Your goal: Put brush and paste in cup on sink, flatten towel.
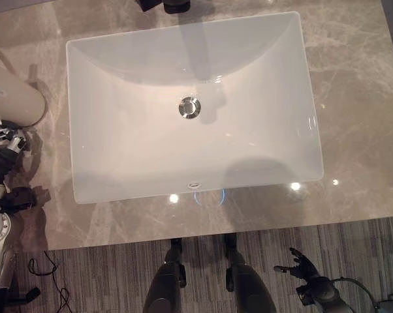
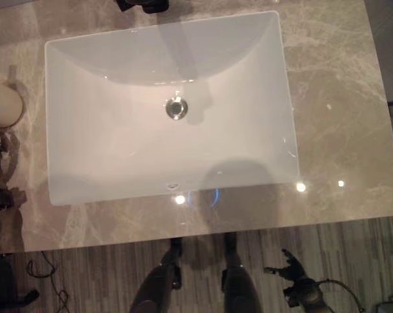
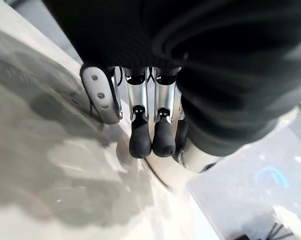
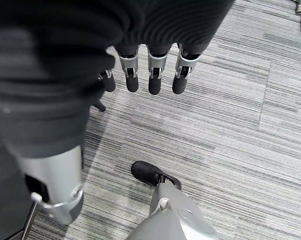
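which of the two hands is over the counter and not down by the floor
The left hand, beside the cup on the counter; the right hand hangs over the floor.

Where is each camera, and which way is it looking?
Left eye view: on the head, looking down at the sink; right hand over the floor.
Right eye view: beside it, same sink and hand.
Left wrist view: along the left hand to the counter.
Right wrist view: along the right hand's straight fingers to the floor.

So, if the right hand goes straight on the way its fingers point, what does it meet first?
Probably the carpet floor: the right hand hangs open, fingers pointing at it, nothing between.
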Robot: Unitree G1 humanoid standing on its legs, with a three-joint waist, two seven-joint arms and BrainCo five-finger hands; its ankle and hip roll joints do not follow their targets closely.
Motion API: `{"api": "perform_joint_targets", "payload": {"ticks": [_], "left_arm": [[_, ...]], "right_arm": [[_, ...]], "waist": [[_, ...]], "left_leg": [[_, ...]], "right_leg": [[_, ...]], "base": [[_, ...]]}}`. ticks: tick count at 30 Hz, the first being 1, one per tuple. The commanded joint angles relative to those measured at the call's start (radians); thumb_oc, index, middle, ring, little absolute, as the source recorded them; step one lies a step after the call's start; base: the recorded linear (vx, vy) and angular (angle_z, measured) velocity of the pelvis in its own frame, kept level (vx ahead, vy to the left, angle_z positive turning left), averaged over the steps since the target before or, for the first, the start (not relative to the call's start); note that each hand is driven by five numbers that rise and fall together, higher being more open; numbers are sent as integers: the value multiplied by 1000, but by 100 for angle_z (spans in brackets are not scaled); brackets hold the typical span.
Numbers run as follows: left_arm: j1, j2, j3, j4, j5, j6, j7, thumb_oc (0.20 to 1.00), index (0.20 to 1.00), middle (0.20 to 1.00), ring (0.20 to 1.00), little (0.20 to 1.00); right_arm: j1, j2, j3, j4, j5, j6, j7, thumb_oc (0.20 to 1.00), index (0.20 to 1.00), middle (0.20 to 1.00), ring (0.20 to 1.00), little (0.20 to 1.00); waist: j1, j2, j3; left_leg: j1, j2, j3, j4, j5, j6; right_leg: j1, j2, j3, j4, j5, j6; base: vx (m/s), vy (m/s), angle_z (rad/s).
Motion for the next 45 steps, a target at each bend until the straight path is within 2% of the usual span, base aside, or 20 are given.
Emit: {"api": "perform_joint_targets", "payload": {"ticks": [1, 16, 23, 29, 34, 45], "left_arm": [[-46, -10, -70, 80, 39, 20, 8, 200, 200, 200, 200, 200], [-258, 55, -142, 225, 83, 31, 86, 200, 200, 200, 200, 200], [-298, 50, -170, 247, 90, 32, 101, 200, 200, 200, 200, 200], [-176, 21, -98, 190, 87, 25, 83, 200, 200, 200, 200, 200], [-121, 28, -23, 230, 68, 24, 96, 200, 200, 200, 200, 200], [-232, 110, -28, 331, 34, 35, 136, 200, 200, 200, 200, 200]], "right_arm": [[-24, -22, 34, -12, 38, -13, -20, 1000, 1000, 1000, 1000, 1000], [-35, -17, 60, 0, 54, -16, -29, 1000, 1000, 1000, 1000, 1000], [-42, -8, 71, 0, 62, -19, -35, 1000, 1000, 1000, 1000, 1000], [-29, -4, 63, 9, 56, -21, -31, 1000, 1000, 1000, 1000, 1000], [-26, -14, 49, 10, 54, -22, -29, 1000, 1000, 1000, 1000, 1000], [-31, -25, 61, 8, 51, -16, -25, 1000, 1000, 1000, 1000, 1000]], "waist": [[-36, -18, 2], [-64, -44, 11], [-66, -53, 14], [-56, -48, 5], [-47, -39, 2], [-54, -37, 5]], "left_leg": [[86, 2, 56, 4, -42, -9], [64, 9, 65, 4, -41, -14], [64, 12, 66, 4, -42, -16], [78, 12, 64, 4, -48, -15], [79, 10, 62, 4, -48, -15], [75, 9, 66, 4, -47, -16]], "right_leg": [[-42, -14, 36, 10, 50, 14], [-71, 0, 48, 7, 61, 15], [-73, 4, 47, 9, 61, 15], [-61, 6, 48, 8, 54, 12], [-58, 4, 42, 6, 54, 12], [-62, 5, 41, 3, 57, 13]], "base": [[1, -4, -8], [1, -4, -3], [0, 0, 0], [0, 0, 0], [3, 3, -5], [1, -1, -2]]}}
